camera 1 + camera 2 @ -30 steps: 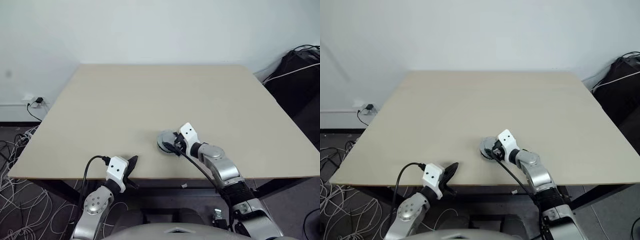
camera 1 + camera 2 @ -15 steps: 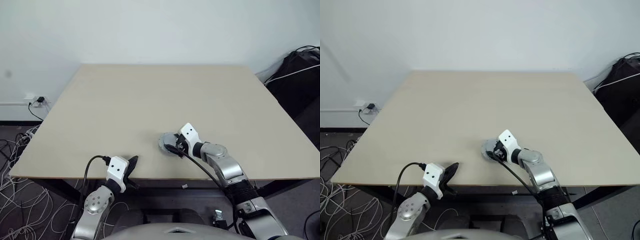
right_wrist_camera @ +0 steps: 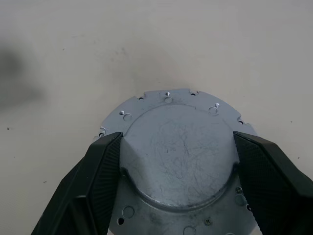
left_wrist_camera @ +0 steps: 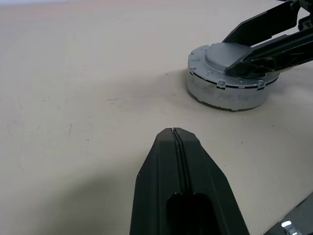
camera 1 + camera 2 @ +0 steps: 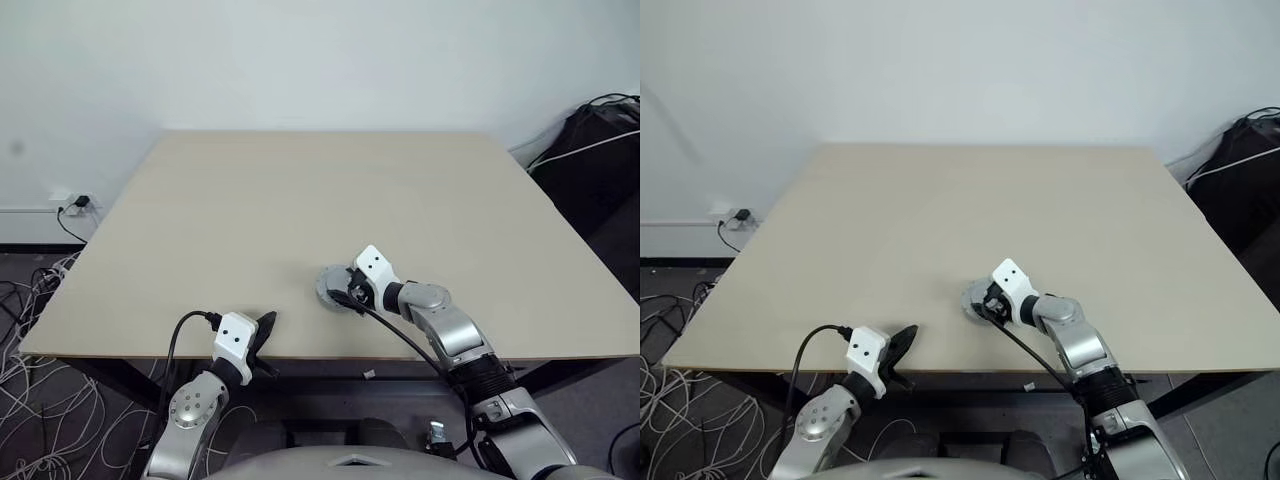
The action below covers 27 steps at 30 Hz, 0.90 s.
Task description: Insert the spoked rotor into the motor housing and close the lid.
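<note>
Since a second ago the right claw [image 3: 178, 161] has tilted slightly over the motor housing [image 5: 333, 284]; little else differs. Its fingers [image 3: 105, 171] stand wide, straddling the raised centre of the lidded silvery disc near the desk's [image 5: 300, 200] front edge. The left claw [image 4: 178, 161] is pressed closed, hovering apart.

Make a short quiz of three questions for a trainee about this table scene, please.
1. True or false: the left hand is shut and holds nothing.
2. Where do the right hand's fingers stand? A) either side of the raised round top of the motor housing B) flat on the bare table C) hanging past the table edge
3. Fill in: the housing rests on the ____.

Key: 1 true; 2 A; 3 table
</note>
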### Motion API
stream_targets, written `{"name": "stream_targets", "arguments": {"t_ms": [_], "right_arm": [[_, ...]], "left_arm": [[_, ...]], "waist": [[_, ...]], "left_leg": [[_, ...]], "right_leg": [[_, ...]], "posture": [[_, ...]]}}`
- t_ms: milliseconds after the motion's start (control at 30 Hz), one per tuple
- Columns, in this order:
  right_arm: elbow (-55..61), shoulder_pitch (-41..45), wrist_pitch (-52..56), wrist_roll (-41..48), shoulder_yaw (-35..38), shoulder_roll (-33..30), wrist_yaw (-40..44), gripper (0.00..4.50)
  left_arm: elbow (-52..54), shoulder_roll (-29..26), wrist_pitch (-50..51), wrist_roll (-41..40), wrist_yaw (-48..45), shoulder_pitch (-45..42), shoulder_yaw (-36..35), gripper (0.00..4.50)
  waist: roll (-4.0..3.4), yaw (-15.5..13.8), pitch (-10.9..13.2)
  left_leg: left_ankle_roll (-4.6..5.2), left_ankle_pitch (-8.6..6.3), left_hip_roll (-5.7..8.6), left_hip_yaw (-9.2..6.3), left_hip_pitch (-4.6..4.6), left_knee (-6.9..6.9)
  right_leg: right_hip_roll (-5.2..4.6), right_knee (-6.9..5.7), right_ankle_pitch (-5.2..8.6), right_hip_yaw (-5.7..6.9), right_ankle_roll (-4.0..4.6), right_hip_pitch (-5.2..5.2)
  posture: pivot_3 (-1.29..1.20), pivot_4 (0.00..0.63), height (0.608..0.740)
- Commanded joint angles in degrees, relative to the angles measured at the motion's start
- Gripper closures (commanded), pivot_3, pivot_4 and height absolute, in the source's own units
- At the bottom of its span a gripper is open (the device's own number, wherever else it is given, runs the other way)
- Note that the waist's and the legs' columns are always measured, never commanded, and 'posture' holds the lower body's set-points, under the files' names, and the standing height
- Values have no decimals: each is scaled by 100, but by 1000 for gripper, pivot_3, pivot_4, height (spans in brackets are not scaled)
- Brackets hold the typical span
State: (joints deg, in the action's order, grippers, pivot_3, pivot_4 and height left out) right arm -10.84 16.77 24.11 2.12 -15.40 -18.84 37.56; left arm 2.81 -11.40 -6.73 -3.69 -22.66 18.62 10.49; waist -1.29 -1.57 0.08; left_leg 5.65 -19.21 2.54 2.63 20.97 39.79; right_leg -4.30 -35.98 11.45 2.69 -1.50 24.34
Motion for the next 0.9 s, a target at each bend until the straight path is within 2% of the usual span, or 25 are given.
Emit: {"name": "stream_targets", "arguments": {"t_ms": [33, 367, 567, 733, 900], "right_arm": [[-62, 54, 148, -136, -47, -116, 22, 1297], [-39, 35, 328, -114, -77, -85, -4, 1297], [25, -50, 338, -102, -125, 18, -57, 1297], [95, -102, 357, -82, -125, 84, -110, 1297], [227, -174, 402, -60, -115, 128, -170, 1297]], "left_arm": [[259, 31, -48, -67, 3, -51, -19, 4500], [267, 99, 87, -158, 78, -126, -89, 4500], [75, 171, 891, -66, 451, -961, -288, 4500], [-228, 97, 1696, -254, 321, -1707, -432, 4500], [-546, 40, 2757, -760, -252, -2406, -485, 4500]], "waist": [[-6, -6, -5], [-19, -17, -30], [-6, -29, -42], [2, 1, -55], [10, 33, -57]], "left_leg": [[1, 0, 0, 0, 0, 0], [12, -7, 1, 0, -1, 0], [9, -4, 0, -2, -4, 4], [-14, 8, 0, -2, -6, 3], [-16, 10, 4, -2, -6, 4]], "right_leg": [[0, 0, 0, 0, 0, 0], [-2, 0, 0, 0, 0, -2], [0, -3, -2, 3, -3, -6], [4, -4, -2, 2, -3, -6], [6, -3, -3, 2, -4, -8]], "posture": [[0, 0, 740], [0, 0, 740], [0, 0, 740], [0, 0, 740], [0, 0, 740]]}}
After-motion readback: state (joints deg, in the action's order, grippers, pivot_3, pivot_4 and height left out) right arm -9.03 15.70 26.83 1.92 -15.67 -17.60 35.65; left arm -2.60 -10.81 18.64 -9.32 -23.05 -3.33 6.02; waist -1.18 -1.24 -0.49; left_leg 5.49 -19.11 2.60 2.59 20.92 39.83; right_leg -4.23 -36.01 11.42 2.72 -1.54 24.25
